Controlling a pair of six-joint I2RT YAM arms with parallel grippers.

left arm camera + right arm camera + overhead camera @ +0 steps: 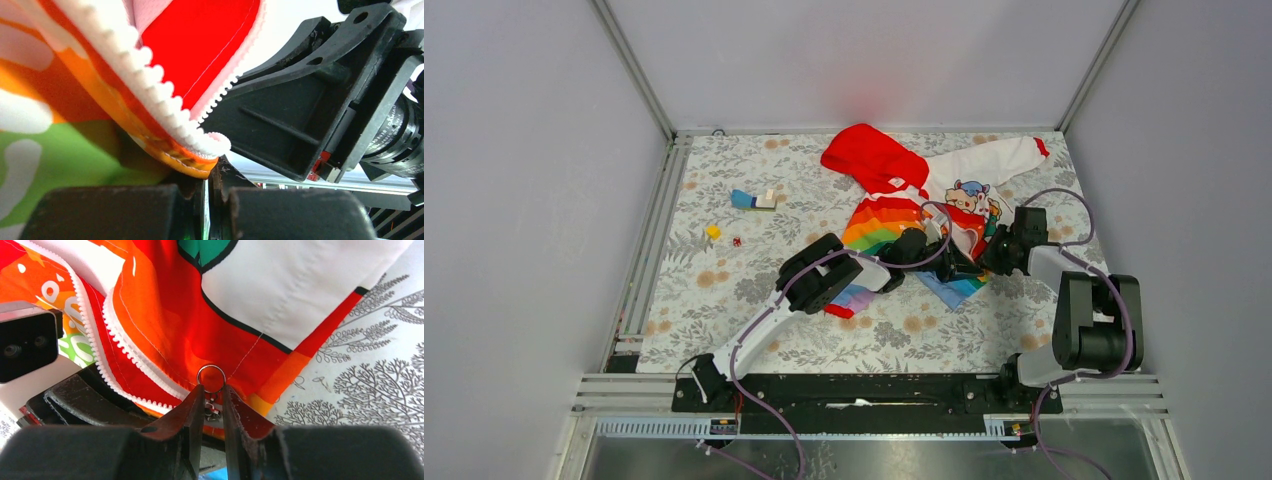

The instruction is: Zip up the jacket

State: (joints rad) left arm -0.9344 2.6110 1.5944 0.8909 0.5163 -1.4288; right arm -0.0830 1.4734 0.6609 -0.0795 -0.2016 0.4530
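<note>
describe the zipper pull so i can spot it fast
Start at the rainbow jacket on the floral table. Follow its white zipper teeth down to the right arm's fingers. The zipper pull is the only silver ring, at their tips.

The jacket (904,200) lies a little right of centre on the table (724,310); blocks (754,200) sit to its left.

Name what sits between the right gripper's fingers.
The zipper pull of the jacket, its metal ring just beyond the right gripper; right wrist view shows it.
</note>
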